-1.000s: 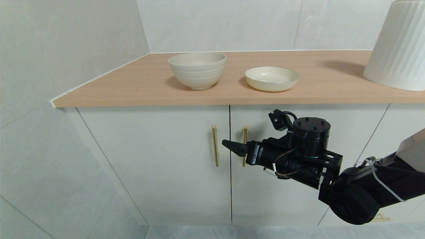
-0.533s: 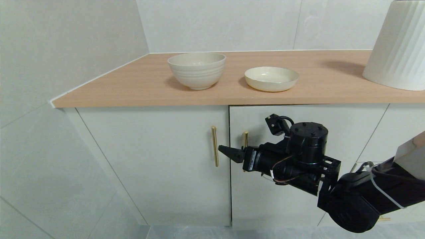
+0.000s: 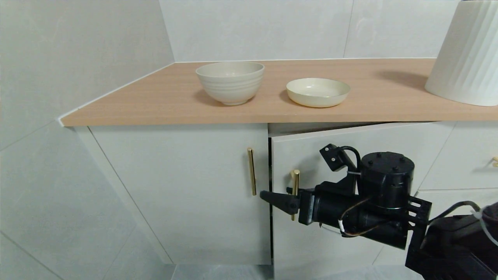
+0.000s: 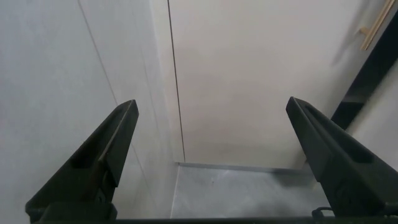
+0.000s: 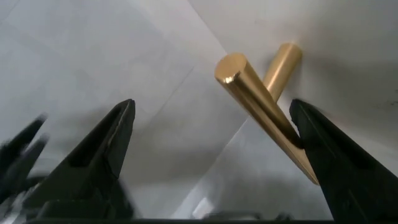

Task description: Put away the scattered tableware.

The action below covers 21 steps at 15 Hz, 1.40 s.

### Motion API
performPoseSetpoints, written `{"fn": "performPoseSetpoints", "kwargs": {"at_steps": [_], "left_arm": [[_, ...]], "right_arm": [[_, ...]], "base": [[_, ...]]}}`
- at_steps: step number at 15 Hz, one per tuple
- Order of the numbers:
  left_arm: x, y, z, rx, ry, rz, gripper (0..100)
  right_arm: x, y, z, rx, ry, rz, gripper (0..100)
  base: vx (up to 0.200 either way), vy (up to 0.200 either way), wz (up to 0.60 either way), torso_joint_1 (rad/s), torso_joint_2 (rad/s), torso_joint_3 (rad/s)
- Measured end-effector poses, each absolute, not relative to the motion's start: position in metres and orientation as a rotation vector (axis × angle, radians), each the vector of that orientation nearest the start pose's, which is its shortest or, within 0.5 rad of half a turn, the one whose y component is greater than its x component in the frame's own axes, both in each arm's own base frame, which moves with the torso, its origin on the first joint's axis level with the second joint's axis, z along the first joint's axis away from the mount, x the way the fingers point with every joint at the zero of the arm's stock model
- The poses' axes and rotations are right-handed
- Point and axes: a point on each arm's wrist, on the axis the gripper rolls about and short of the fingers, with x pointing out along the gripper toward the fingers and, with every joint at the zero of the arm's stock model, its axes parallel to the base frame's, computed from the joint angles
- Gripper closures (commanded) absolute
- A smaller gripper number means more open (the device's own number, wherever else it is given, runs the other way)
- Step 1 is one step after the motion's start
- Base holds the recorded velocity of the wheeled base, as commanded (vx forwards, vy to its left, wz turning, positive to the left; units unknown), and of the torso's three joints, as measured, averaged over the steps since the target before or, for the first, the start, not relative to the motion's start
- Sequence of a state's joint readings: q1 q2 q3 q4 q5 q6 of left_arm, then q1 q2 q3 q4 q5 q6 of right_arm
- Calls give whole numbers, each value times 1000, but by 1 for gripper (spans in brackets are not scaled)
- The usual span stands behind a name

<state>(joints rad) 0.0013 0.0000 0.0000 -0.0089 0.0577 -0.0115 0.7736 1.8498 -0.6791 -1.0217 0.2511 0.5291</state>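
No words, numbers or signs can be read here — not on the bowl [image 3: 230, 82], the plate [image 3: 318, 91] or the cupboard [image 3: 186, 194]. A small white sticker [image 3: 305, 207] sits just behind the right gripper [image 3: 273, 198] — any print on it is too tiny to make out.

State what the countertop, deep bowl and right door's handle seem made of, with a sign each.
Countertop: wood or wood-look laminate, matt; grain streaks show.
Deep bowl: probably ceramic, cream, soft sheen; could be plastic.
Right door's handle: likely metal, polished brass colour; bright highlights.
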Motion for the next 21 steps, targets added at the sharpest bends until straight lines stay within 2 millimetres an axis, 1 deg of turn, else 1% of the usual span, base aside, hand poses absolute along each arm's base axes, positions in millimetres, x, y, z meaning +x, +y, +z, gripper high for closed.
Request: {"fn": "performPoseSetpoints", "kwargs": {"at_steps": [1, 2, 4, 6, 8, 10, 12, 13, 15, 16, 17, 18, 19, 20, 21], "left_arm": [[-23, 1, 76, -12, -9, 59, 0], [-23, 1, 76, -12, -9, 59, 0], [-23, 1, 76, -12, -9, 58, 0], [-23, 1, 76, -12, -9, 59, 0], [-23, 1, 76, -3, -8, 59, 0], [-23, 1, 77, 36, -11, 58, 0], [-25, 1, 85, 68, -54, 55, 0], [-28, 1, 97, 76, -89, 43, 0], [-39, 0, 140, 79, -160, -20, 0], [-39, -1, 159, 75, -166, -55, 0], [-33, -2, 180, 67, -143, -95, 0], [-22, -2, 200, 60, -110, -128, 0], [-4, -3, 218, 53, -69, -161, 0], [15, -4, 232, 44, -36, -187, 0], [41, -6, 246, 27, -7, -221, 0]], "right_arm": [[221, 224, 143, 432, 415, 967, 0], [214, 217, 140, 409, 419, 982, 0], [197, 203, 129, 370, 480, 1024, 0], [185, 193, 128, 351, 502, 1068, 0], [177, 191, 128, 335, 509, 1087, 0], [173, 190, 128, 332, 511, 1092, 0], [170, 187, 128, 331, 519, 1093, 0], [169, 186, 128, 328, 528, 1092, 0], [167, 184, 130, 326, 536, 1092, 0], [165, 183, 131, 325, 535, 1092, 0], [164, 182, 132, 317, 533, 1093, 0], [162, 180, 133, 286, 529, 1099, 0], [161, 179, 132, 267, 532, 1101, 0], [160, 178, 132, 257, 531, 1103, 0], [160, 178, 133, 254, 529, 1104, 0]], "base": [[0, 0, 0, 0, 0, 0], [0, 0, 0, 0, 0, 0], [0, 0, 0, 0, 0, 0], [0, 0, 0, 0, 0, 0], [0, 0, 0, 0, 0, 0], [0, 0, 0, 0, 0, 0], [0, 0, 0, 0, 0, 0], [0, 0, 0, 0, 0, 0], [0, 0, 0, 0, 0, 0], [0, 0, 0, 0, 0, 0], [0, 0, 0, 0, 0, 0], [0, 0, 0, 0, 0, 0], [0, 0, 0, 0, 0, 0], [0, 0, 0, 0, 0, 0], [0, 0, 0, 0, 0, 0]]}}
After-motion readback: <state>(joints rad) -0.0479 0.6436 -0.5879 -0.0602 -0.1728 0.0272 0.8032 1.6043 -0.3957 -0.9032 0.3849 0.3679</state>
